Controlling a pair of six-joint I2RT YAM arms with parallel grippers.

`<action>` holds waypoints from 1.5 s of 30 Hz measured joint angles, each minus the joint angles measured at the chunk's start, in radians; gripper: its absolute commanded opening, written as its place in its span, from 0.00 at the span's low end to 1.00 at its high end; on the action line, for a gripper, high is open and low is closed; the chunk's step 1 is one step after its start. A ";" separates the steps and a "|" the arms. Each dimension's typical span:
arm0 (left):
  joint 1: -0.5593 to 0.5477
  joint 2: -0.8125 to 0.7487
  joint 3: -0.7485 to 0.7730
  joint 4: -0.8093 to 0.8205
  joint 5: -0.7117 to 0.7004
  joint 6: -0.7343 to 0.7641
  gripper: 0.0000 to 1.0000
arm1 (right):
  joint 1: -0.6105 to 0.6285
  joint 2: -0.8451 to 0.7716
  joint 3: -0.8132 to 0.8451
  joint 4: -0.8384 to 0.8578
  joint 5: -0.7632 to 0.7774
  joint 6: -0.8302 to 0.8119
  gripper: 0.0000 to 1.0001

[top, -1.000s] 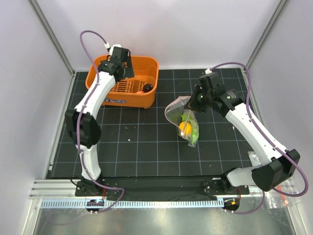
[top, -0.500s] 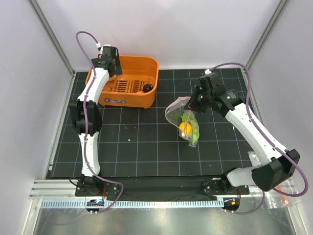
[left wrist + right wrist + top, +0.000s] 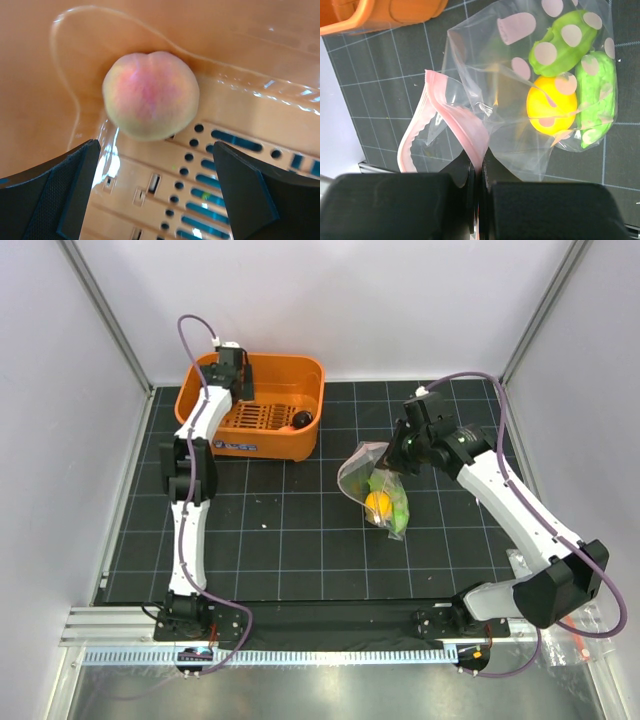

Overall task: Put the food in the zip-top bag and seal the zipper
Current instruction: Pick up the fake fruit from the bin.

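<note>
The clear zip-top bag (image 3: 372, 480) (image 3: 510, 95) lies mid-table with its mouth gaping. It holds a yellow-orange fruit (image 3: 551, 104) (image 3: 378, 502) and two green pieces (image 3: 564, 42) (image 3: 596, 97). My right gripper (image 3: 479, 172) (image 3: 397, 452) is shut on the pink zipper strip (image 3: 465, 125) and holds that edge up. My left gripper (image 3: 155, 175) (image 3: 232, 368) is open inside the orange basket, jaws wide, just short of the peach. A small dark purple piece (image 3: 300, 419) lies at the basket's right end.
The orange basket (image 3: 300, 370) stands at the back left of the black gridded mat; its slotted floor (image 3: 210, 165) is under my left jaws. Grey walls close in the back and sides. Some clear plastic (image 3: 522, 562) lies at the mat's right edge.
My left gripper has shifted within the basket's left end, first further left, then back right. The right gripper still holds the bag's mouth, nearly unmoved.
</note>
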 measured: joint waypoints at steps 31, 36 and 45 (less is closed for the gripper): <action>0.031 -0.033 -0.205 0.339 0.099 0.022 0.38 | 0.000 0.080 -0.013 0.000 0.001 0.008 0.01; 0.000 -0.221 -0.311 0.338 0.147 -0.069 0.38 | 0.000 0.091 -0.005 0.001 0.005 0.003 0.01; -0.093 -0.536 -0.480 0.328 0.234 -0.195 0.38 | -0.005 0.092 -0.002 0.025 -0.017 -0.001 0.01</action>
